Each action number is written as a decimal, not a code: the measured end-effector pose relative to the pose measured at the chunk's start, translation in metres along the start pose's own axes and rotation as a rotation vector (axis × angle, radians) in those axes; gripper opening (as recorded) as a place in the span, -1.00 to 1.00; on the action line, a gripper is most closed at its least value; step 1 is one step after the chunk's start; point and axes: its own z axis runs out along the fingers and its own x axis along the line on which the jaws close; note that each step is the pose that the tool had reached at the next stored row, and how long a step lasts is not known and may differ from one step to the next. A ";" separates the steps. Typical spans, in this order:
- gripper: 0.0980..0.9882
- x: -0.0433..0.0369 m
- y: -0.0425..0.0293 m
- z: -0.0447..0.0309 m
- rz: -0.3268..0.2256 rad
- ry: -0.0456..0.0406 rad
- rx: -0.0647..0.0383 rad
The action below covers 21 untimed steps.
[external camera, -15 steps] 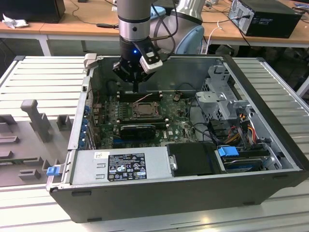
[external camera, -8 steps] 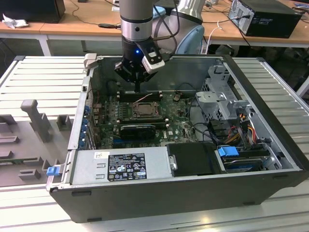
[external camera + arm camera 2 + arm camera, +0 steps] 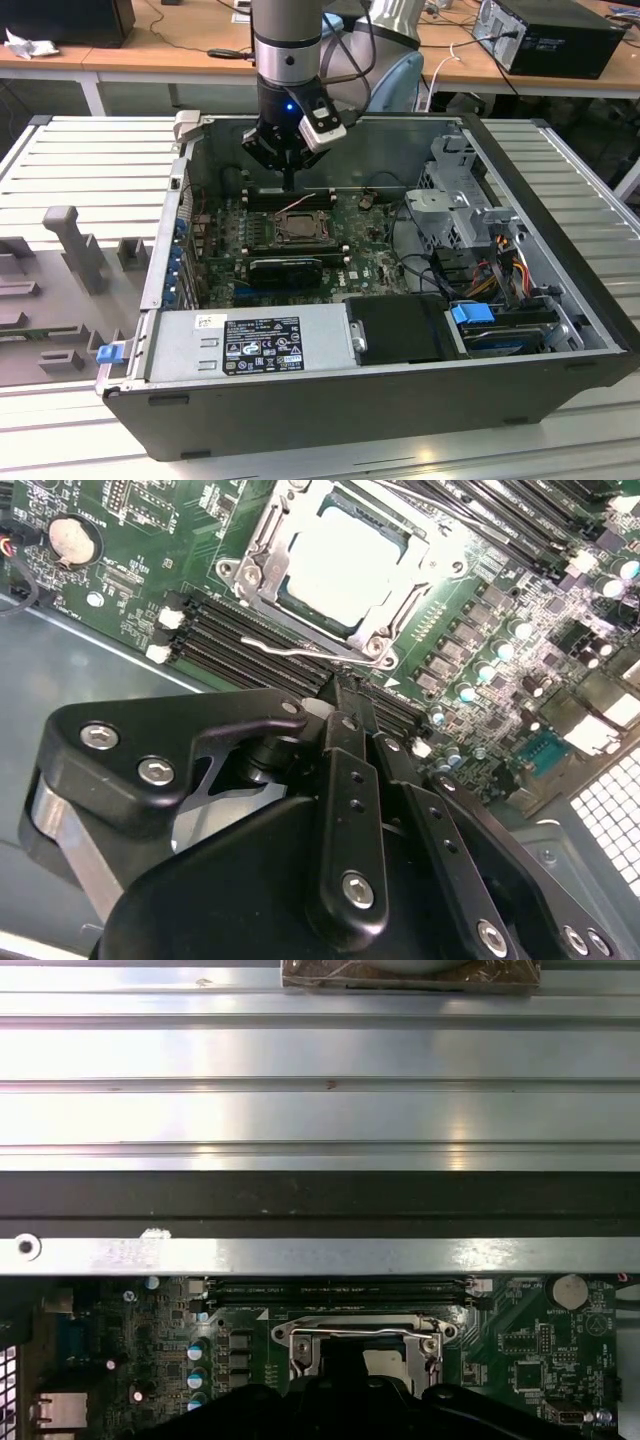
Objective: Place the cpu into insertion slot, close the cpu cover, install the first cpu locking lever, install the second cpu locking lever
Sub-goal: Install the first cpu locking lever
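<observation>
With the cpu (image 3: 345,565) seated under the cpu cover (image 3: 262,555), the closed, empty gripper (image 3: 348,695) hovers by the socket's rear edge, so locking-lever work seems in hand, needing a precise press.

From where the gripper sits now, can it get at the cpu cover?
Probably yes: the gripper hangs just above the memory slots beside the cpu cover, which lies flat over the cpu, only a raised locking lever standing between.
</observation>
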 end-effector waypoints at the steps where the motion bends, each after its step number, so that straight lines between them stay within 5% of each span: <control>1: -0.98 -0.0013 0.0000 0.0000 0.000 0.0000 0.000; 21: -0.98 -0.0151 0.0002 0.0006 0.000 0.0000 0.000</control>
